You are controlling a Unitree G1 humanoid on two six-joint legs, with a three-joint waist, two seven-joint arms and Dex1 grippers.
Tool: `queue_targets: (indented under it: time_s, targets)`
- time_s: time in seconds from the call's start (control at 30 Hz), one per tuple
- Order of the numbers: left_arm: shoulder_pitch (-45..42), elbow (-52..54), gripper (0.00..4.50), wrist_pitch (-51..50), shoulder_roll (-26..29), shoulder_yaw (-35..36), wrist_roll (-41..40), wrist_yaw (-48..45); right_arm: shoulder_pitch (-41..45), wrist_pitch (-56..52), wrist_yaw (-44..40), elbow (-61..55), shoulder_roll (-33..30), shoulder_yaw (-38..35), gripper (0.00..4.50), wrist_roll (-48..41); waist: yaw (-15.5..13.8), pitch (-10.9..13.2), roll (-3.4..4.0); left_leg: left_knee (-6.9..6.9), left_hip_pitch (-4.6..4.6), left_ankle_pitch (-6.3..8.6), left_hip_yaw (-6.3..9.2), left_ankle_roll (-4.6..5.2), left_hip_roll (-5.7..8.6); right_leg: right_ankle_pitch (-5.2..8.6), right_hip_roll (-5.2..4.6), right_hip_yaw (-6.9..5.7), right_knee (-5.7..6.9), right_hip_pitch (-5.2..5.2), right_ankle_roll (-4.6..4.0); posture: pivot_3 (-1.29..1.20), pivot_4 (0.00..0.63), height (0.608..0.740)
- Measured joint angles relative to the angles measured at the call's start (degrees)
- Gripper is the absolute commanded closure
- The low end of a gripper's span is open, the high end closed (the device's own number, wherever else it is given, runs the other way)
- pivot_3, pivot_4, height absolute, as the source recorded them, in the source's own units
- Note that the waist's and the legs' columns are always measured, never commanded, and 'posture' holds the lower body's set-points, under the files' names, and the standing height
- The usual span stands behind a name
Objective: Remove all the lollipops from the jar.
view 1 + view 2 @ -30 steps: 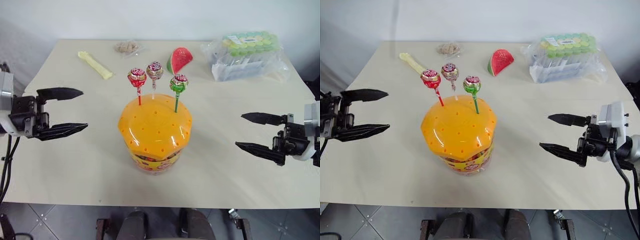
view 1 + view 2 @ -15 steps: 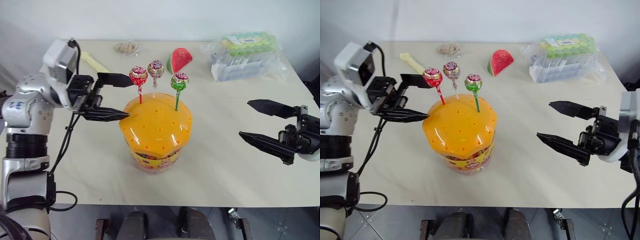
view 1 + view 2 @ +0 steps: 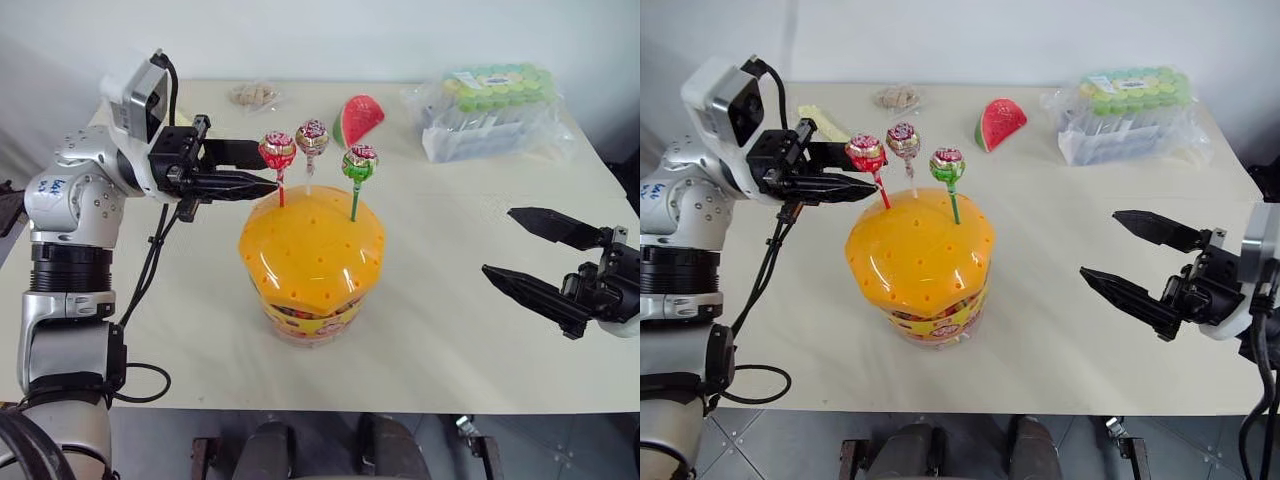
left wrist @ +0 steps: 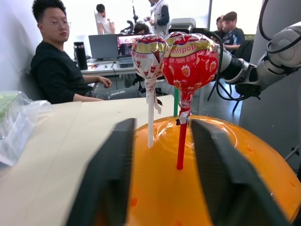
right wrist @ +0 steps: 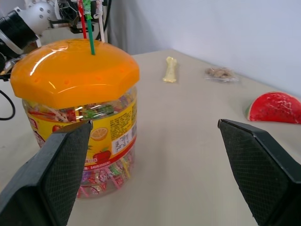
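The jar (image 3: 311,250), with its orange holed lid and yellow-red label, stands mid-table. Three lollipops stick up from the lid: red (image 3: 276,151), pinkish on a white stick (image 3: 312,135) and green (image 3: 359,163). My left gripper (image 3: 268,170) reaches in level from the left. Its fingers (image 4: 117,155) straddle the red stick (image 4: 181,146), with a narrow gap on one side and no visible contact. My right gripper (image 3: 499,242) hovers wide open to the right of the jar, with nothing in it, and faces the jar (image 5: 75,94).
A watermelon slice (image 3: 360,118), a small packet (image 3: 256,95) and a yellow stick-shaped item (image 3: 190,128) lie at the back of the table. A clear bag of green items (image 3: 492,110) sits at the back right. Several people show in the left wrist view's background.
My left gripper swung in from the table's left side to the red lollipop, and its fingers narrowed around the stick. The right gripper has barely moved.
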State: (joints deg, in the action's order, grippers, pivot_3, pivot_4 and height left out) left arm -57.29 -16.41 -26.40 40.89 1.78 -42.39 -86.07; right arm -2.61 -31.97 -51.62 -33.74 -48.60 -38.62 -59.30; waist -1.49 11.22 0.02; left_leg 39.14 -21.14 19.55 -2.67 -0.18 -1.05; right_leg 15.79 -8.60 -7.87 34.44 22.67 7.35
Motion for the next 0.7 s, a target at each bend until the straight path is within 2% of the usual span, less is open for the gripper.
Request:
queue_targets:
  time_s: [0.07,0.53,0.63,0.7]
  targets:
    - [0.0,0.24,4.48,-0.28,0.0,-0.61,-0.42,0.0,-0.07,0.65,0.05,0.0,0.0,0.0,0.0,0.21,-0.05,0.0,0.0,0.01,0.0,0.0,-0.02,0.01,0.0,0.0,0.0,0.02,0.0,0.0,0.01,0.0,0.15,0.74]
    - [-2.31,0.22,4.48,-3.7,-1.31,-0.56,-0.52,0.1,-0.83,2.14,0.06,0.17,0.0,0.0,0.0,1.12,-0.15,0.04,-0.07,0.06,-0.02,0.02,-0.03,0.04,0.01,-0.01,0.0,0.04,0.01,0.0,0.02,0.0,0.15,0.74]
    - [-4.01,-0.19,3.89,-8.01,1.24,-1.27,0.92,0.17,-0.79,2.16,0.07,0.3,0.0,0.0,0.0,1.3,0.03,0.07,-0.11,0.05,0.01,0.03,-0.07,0.05,0.01,-0.01,0.01,0.08,0.01,0.01,0.02,0.0,0.15,0.74]
    - [-4.01,-0.11,3.31,-8.28,1.96,-1.12,2.01,0.22,-0.66,2.16,0.06,0.64,0.0,0.01,0.0,1.47,0.14,0.07,-0.11,0.05,0.03,0.03,-0.12,0.06,0.01,-0.01,0.01,0.12,0.03,0.03,0.02,0.0,0.15,0.74]
